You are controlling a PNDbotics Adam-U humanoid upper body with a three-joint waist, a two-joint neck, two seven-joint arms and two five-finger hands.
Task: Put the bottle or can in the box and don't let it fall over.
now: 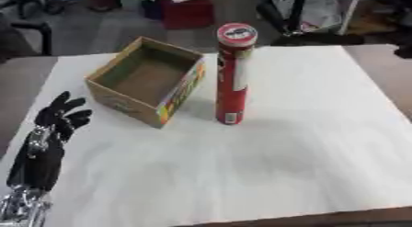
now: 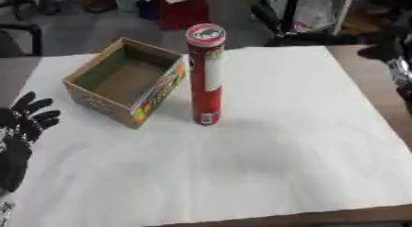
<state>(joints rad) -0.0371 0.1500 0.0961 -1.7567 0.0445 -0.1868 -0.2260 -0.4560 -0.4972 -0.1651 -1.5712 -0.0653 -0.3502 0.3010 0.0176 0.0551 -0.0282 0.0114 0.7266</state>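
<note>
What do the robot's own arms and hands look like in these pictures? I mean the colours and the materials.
The left hand is black, with slim black fingers, on a black forearm that ends in silver metal parts near the lower corner. On the right side a dark part with a silver joint shows at the picture's edge; the right hand itself is black and only partly in view.

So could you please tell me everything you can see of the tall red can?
The tall red can is a slim tube with a white panel down its side and a red-and-white lid. It stands upright on the white table cover, just right of the open cardboard box, apparently not touching it. No hand touches it.
</note>
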